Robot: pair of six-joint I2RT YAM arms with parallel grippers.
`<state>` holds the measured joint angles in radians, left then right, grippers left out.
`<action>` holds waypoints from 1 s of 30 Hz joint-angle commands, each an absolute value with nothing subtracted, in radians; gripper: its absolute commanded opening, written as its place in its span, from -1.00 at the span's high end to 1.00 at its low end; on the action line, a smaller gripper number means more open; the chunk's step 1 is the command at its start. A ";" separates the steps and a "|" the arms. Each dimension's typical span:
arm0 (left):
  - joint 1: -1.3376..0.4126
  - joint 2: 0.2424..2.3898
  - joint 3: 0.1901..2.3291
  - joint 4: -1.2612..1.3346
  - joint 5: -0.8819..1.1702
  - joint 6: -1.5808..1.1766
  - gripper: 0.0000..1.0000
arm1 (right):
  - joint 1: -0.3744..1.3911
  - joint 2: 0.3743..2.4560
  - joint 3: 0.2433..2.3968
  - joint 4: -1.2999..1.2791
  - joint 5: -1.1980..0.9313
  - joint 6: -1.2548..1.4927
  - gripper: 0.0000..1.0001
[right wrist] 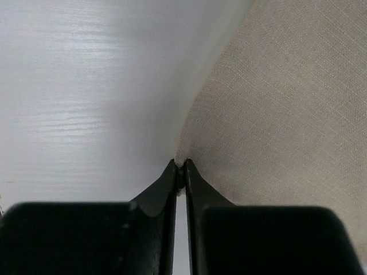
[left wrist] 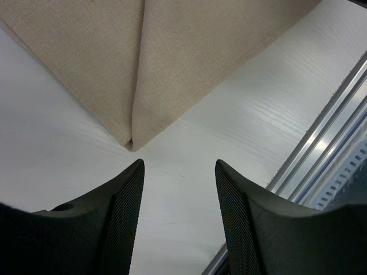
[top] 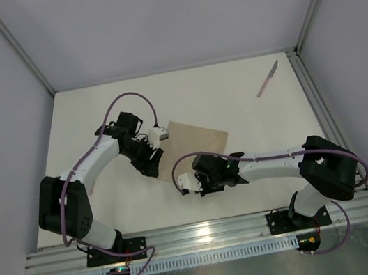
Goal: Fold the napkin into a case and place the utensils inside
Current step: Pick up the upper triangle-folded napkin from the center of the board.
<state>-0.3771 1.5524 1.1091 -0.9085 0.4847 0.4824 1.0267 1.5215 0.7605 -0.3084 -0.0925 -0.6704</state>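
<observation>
The napkin (top: 202,138) lies a little to the 6 o'clock side of the middle of the surface (top: 95,110), with the left arm at its 8 o'clock corner and the right arm at its 6 o'clock corner. In the left wrist view the cloth (left wrist: 189,57) shows two flaps meeting along a seam that runs down to a point, so a first fold seems to be in. The knife (top: 267,79) rests well apart, out at 1 o'clock and near the metal rail (top: 312,98) at the edge. I cannot find a second utensil in any view; it may be hidden.

The right pincer (right wrist: 180,172) is clenched on the very edge of the napkin (right wrist: 275,114), with only a sliver of cloth between its tips. The left pincer (left wrist: 179,166) is released, its jaws spread above bare surface (left wrist: 241,132), just short of the pointed corner and touching nothing.

The thin bite is the main risk. If the right arm pulls across quickly, the cloth may slip out, or the whole napkin may drag along instead of folding over. Dragging would also open the seam, because nothing pins the cloth down. From above, the left pincer (top: 151,162) and the right pincer (top: 187,179) sit near each other, so a swing toward 9 o'clock could make them collide. Later, the knife's spot beside the rail leaves little room for a clean pick.
</observation>
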 commanded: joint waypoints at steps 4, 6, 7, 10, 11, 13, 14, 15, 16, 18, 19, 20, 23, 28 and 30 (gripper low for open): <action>-0.368 1.480 1.131 -0.937 0.598 0.529 -0.09 | 1.028 1.580 0.747 -0.371 -0.080 -0.617 0.92; -0.362 1.459 1.123 -0.924 0.649 0.535 -0.09 | 1.017 1.548 0.746 -0.339 -0.118 -0.595 0.92; -0.350 1.435 1.120 -0.914 0.666 0.537 -0.09 | 1.011 1.539 0.749 -0.336 -0.132 -0.571 0.93; -0.328 1.395 1.094 -0.858 0.725 0.575 -0.10 | 0.988 1.505 0.756 -0.330 -0.172 -0.531 0.92; -0.325 1.372 1.082 -0.810 0.739 0.595 -0.11 | 0.979 1.497 0.761 -0.330 -0.182 -0.517 0.92; -0.322 1.335 1.033 -0.741 0.808 0.633 -0.10 | 0.942 1.482 0.779 -0.331 -0.233 -0.465 0.92; -0.322 1.321 1.010 -0.703 0.833 0.647 -0.10 | 0.930 1.479 0.785 -0.330 -0.254 -0.448 0.92; -0.322 1.304 0.985 -0.616 0.889 0.675 -0.10 | 0.917 1.477 0.787 -0.327 -0.273 -0.433 0.92; -0.322 1.286 0.957 -0.580 0.912 0.708 -0.09 | 0.898 1.473 0.787 -0.327 -0.303 -0.422 0.93; -0.322 1.255 0.899 -0.526 0.946 0.780 -0.09 | 0.893 1.467 0.785 -0.318 -0.299 -0.414 0.93; -0.322 1.247 0.879 -0.500 0.966 0.825 -0.09 | 0.887 1.460 0.787 -0.316 -0.305 -0.410 0.92; -0.322 1.238 0.836 -0.479 0.976 0.853 -0.09 | 0.867 1.459 0.790 -0.311 -0.308 -0.400 0.92; -0.324 1.201 0.758 -0.361 0.983 0.952 -0.10 | 0.815 1.453 0.808 -0.292 -0.386 -0.365 0.93; -0.412 1.160 0.597 -0.088 0.829 0.942 -0.15 | 0.796 1.456 0.859 -0.290 -0.446 -0.276 0.93; -0.440 1.151 0.566 -0.009 0.796 0.937 -0.17 | 0.796 1.451 0.868 -0.288 -0.459 -0.250 0.92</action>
